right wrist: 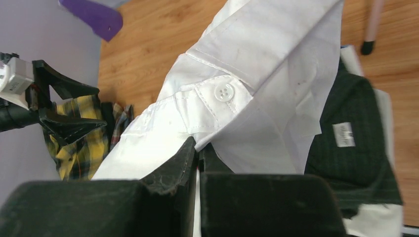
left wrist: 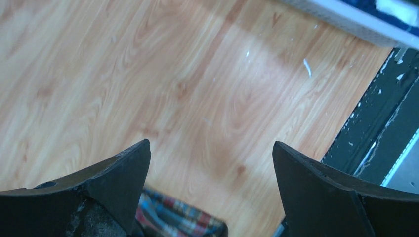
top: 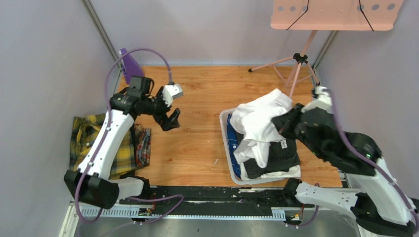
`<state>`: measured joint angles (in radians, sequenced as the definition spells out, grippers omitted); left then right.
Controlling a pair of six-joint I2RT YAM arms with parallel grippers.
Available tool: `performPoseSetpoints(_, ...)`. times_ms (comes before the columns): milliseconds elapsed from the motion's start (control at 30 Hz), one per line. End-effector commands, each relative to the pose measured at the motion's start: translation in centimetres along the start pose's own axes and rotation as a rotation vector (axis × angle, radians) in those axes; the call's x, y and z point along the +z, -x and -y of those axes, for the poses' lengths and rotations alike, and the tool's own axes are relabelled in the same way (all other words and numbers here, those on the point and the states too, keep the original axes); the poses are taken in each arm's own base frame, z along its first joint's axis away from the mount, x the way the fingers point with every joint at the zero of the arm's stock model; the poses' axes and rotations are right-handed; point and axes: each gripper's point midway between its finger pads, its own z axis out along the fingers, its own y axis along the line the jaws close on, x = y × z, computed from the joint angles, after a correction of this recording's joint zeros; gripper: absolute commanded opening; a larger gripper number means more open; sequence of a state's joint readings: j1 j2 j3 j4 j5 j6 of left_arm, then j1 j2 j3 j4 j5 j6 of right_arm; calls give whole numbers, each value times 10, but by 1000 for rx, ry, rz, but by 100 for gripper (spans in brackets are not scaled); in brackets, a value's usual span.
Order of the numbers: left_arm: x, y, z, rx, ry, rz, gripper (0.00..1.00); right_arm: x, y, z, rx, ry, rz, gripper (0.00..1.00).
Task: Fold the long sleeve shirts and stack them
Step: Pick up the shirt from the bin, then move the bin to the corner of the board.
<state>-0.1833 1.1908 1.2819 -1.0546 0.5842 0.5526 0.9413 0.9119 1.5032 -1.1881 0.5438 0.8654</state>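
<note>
Shirt (right wrist: 267, 59) within right end effector (right wrist: 197, 150)

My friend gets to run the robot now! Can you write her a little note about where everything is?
Left gripper: open, empty, above bare table.
Right gripper: shut on the white shirt, held up over the bin of other clothes.
Plaid shirt: on the table at the far left; folded or not, hard to tell.
Done: no stack yet.
Left: lay out and fold the white shirt, stack both.
</note>
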Motion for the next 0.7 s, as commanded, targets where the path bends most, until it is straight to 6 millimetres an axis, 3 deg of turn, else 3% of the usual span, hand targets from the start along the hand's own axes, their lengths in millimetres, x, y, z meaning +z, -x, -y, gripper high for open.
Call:
performPoseSetpoints(0, 40, 65, 0, 72, -37, 77, 100, -39, 16, 74, 46, -203, 103, 0)
performPoseSetpoints(33, 58, 71, -5, 62, -56, 70, 100, -45, 16, 82, 64, -209, 116, 0)
performPoseSetpoints(67, 63, 89, 0, 61, -72, 94, 100, -48, 15, 88, 74, -207, 124, 0)
performPoseSetpoints(133, 103, 102, -3, 23, -128, 73, 100, -52, 13, 94, 89, -187, 137, 0)
performPoseSetpoints(167, 106, 122, -3, 39, -142, 110, 100, -53, 13, 95, 91, -177, 141, 0)
performPoseSetpoints(200, 130, 119, 1, 19, -182, 75, 100, -53, 12, 96, 87, -168, 144, 0)
performPoseSetpoints(233, 136, 134, 1, 36, -192, 99, 100, -54, 13, 95, 87, -154, 149, 0)
performPoseSetpoints(267, 158, 131, 6, 31, -223, 67, 100, -54, 14, 94, 82, -144, 152, 0)
performPoseSetpoints(300, 165, 144, 12, 57, -232, 85, 100, -55, 15, 93, 80, -135, 158, 0)
performPoseSetpoints(333, 185, 138, 13, 46, -256, 55, 100, -56, 17, 93, 76, -131, 165, 0)
performPoseSetpoints(367, 190, 148, 19, 67, -271, 69, 100, -57, 18, 94, 77, -130, 170, 0)
performPoseSetpoints(433, 212, 146, 25, 80, -301, 49, 100, -59, 21, 93, 73, -120, 178, 0)
performPoseSetpoints(500, 236, 134, 30, 98, -321, 4, 100, -59, 22, 92, 68, -109, 184, 0)
performPoseSetpoints(667, 264, 110, 23, 163, -258, -93, 100, -61, 30, 84, 61, -79, 205, 0)
